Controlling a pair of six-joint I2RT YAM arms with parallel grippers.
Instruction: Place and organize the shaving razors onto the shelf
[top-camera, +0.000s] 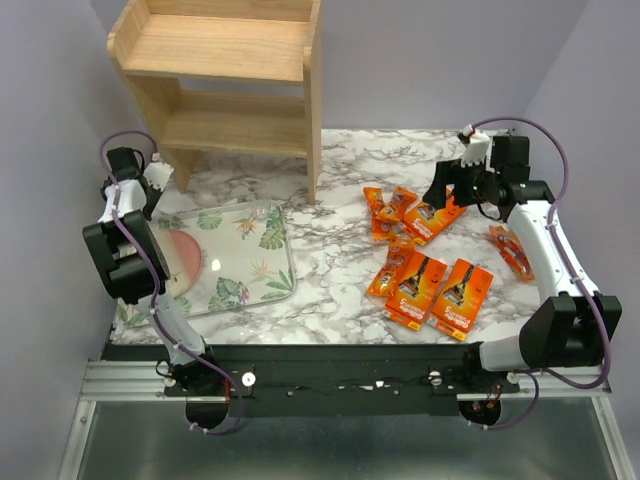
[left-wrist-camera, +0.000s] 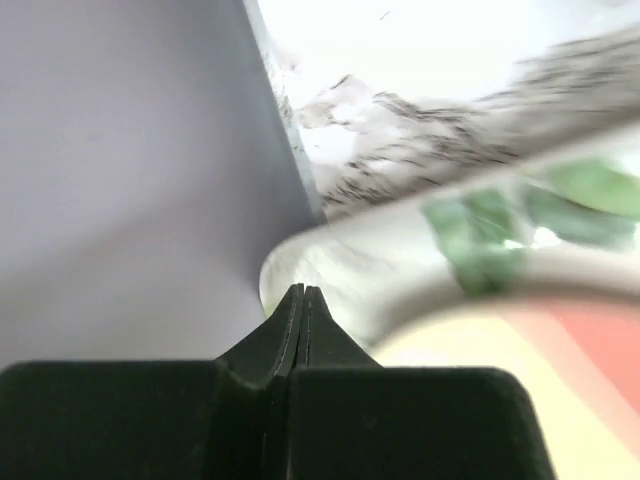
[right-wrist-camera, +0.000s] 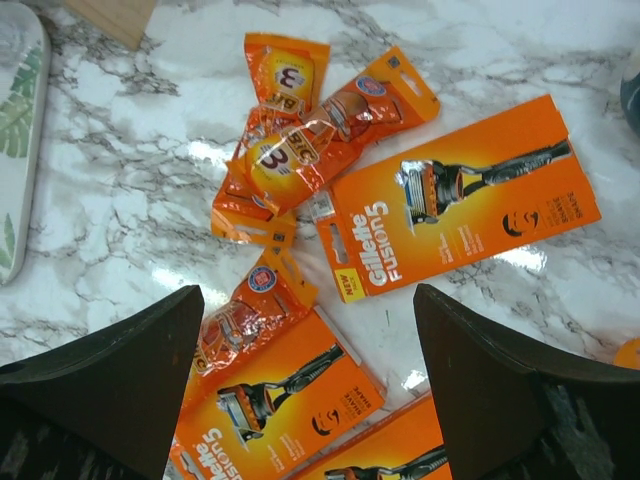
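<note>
Several bright-orange razor packs (top-camera: 430, 260) lie scattered on the marble table at the right. The wide cards (right-wrist-camera: 460, 205) and narrow blister packs (right-wrist-camera: 300, 140) overlap there. One narrow pack (top-camera: 510, 250) lies apart by the right arm. The light wooden two-tier shelf (top-camera: 230, 90) stands at the back left with both tiers bare. My right gripper (top-camera: 452, 190) is open and empty above the far end of the pile. Its fingers straddle a wide card (right-wrist-camera: 275, 400) and a blister pack (right-wrist-camera: 245, 320) from above (right-wrist-camera: 308, 300). My left gripper (left-wrist-camera: 303, 292) is shut and empty, over the tray's far-left corner (top-camera: 148, 200).
A leaf-print tray (top-camera: 225, 255) lies at the left between the shelf and my left arm base; its rim shows in the left wrist view (left-wrist-camera: 330, 270). Lilac walls close in on the left, back and right. The shelf's right side panel (top-camera: 314, 120) stands near the pile.
</note>
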